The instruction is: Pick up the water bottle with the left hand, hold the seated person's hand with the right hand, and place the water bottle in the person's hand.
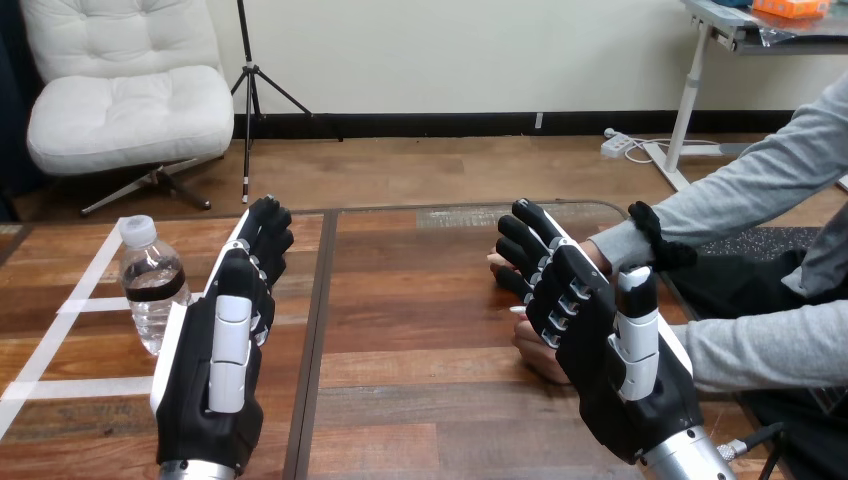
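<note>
Looks like step one, nothing grasped yet. Water bottle (151,285) upright on table (420,330), just beside left hand (215,350), on its outer side: clear plastic, white cap, dark label band. Both hands straight-fingered, empty; right hand (600,340) over person's hands (535,358), contact unclear. Next, likely: shift left, wrap bottle mid-body.

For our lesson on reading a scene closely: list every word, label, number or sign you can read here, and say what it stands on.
No text can be read.
Water bottle, dark label band: any print is too small to read.
Left hand, right hand, wooden table: no writing seen.
</note>
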`<action>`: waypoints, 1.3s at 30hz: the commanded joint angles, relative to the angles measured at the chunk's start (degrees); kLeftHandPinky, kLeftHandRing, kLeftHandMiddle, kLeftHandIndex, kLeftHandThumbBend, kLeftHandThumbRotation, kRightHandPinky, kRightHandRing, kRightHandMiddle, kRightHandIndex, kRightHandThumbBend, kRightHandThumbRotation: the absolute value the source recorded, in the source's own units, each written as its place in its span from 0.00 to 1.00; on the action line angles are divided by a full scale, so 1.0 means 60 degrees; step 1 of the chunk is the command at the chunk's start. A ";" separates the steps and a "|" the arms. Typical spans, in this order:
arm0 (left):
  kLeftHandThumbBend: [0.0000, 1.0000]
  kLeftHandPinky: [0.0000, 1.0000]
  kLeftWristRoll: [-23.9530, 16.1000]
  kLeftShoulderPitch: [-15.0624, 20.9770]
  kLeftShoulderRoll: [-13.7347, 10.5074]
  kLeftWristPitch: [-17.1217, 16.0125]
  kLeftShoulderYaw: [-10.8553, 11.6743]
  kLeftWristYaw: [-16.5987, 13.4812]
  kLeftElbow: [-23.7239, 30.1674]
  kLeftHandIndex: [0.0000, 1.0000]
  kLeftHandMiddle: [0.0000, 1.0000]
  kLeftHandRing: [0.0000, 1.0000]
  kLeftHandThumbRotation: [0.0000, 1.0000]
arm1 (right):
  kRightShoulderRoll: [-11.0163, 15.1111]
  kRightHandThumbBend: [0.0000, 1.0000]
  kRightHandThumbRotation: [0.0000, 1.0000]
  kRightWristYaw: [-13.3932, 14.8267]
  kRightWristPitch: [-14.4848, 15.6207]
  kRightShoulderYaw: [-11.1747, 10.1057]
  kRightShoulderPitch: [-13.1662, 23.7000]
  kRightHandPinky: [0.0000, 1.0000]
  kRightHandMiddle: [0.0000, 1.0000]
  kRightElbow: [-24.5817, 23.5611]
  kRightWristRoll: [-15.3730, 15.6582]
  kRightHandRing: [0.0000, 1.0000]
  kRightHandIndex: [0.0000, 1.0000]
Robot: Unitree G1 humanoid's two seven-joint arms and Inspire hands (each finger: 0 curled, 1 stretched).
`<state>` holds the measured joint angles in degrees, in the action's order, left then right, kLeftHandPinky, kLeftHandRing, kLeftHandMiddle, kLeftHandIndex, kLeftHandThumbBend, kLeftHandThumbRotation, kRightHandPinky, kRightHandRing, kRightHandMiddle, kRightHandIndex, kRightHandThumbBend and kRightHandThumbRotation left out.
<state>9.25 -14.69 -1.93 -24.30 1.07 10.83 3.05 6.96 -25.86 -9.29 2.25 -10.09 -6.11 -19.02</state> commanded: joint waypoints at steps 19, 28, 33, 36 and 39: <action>0.70 0.97 0.0016 0.0251 -0.0028 0.0022 -0.0056 0.0038 0.0582 0.92 0.93 0.94 1.00 | -0.0017 1.00 1.00 -0.0039 -0.0090 0.0008 0.0467 1.00 0.97 -0.0379 0.0024 0.99 0.97; 0.70 0.97 0.0085 0.0337 -0.0047 -0.0078 0.0026 0.0057 0.0508 0.92 0.93 0.94 1.00 | -0.0019 1.00 1.00 -0.0012 -0.0045 0.0014 0.0460 1.00 0.97 -0.0404 0.0032 0.99 0.97; 0.71 0.97 0.0169 0.0480 -0.0084 -0.0121 0.0134 0.0058 0.0484 0.92 0.93 0.94 0.99 | -0.0027 1.00 1.00 -0.0008 -0.0058 0.0018 0.0468 1.00 0.97 -0.0394 0.0042 0.99 0.96; 0.71 0.97 0.0177 0.0562 -0.0107 -0.0046 0.0213 -0.0004 0.0538 0.92 0.93 0.94 0.99 | -0.0028 1.00 1.00 -0.0009 -0.0066 0.0020 0.0476 1.00 0.97 -0.0383 0.0049 0.99 0.96; 0.73 0.98 0.0116 0.0668 -0.0130 0.0040 0.0334 -0.0138 0.0613 0.92 0.93 0.94 1.00 | -0.0036 1.00 1.00 -0.0008 -0.0084 0.0025 0.0485 1.00 0.97 -0.0363 0.0062 0.99 0.96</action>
<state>9.55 -14.60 -1.99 -24.16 1.68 10.72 3.09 6.94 -25.92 -9.29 2.28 -10.08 -6.11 -18.95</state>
